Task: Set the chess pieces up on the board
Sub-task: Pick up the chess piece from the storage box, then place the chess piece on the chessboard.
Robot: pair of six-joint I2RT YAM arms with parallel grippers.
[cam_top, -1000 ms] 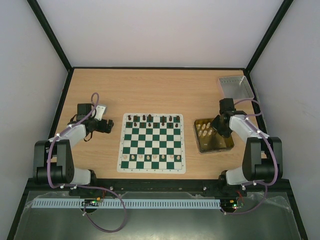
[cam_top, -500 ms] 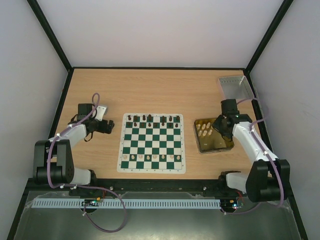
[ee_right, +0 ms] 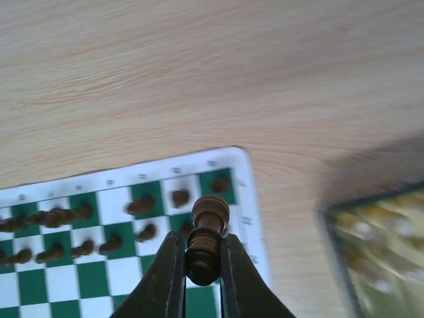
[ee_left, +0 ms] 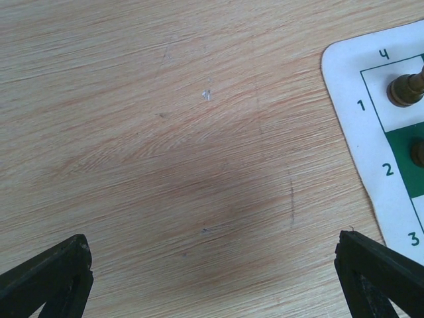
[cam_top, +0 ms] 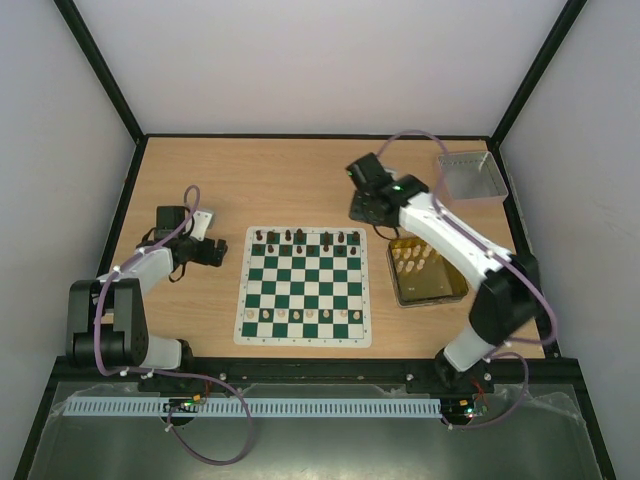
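The green and white board [cam_top: 304, 287] lies mid-table, with dark pieces [cam_top: 305, 238] along its far rows and cream pieces [cam_top: 300, 315] along a near row. My right gripper [cam_top: 366, 212] hangs above the table just beyond the board's far right corner. In the right wrist view it [ee_right: 202, 255] is shut on a dark brown piece [ee_right: 208, 232], with the board's corner [ee_right: 235, 173] below. My left gripper [cam_top: 218, 253] rests left of the board, open and empty. The left wrist view shows its fingertips [ee_left: 63, 271] wide apart over bare wood, and the board's corner [ee_left: 358, 93].
A gold tin [cam_top: 428, 270] with cream pieces stands right of the board. A grey square tray [cam_top: 470, 175] sits at the far right corner. Black frame posts and white walls bound the table.
My right arm has swung from over the gold tin to the far left, towards the board's far right corner, carrying the dark piece. The left arm has not moved.
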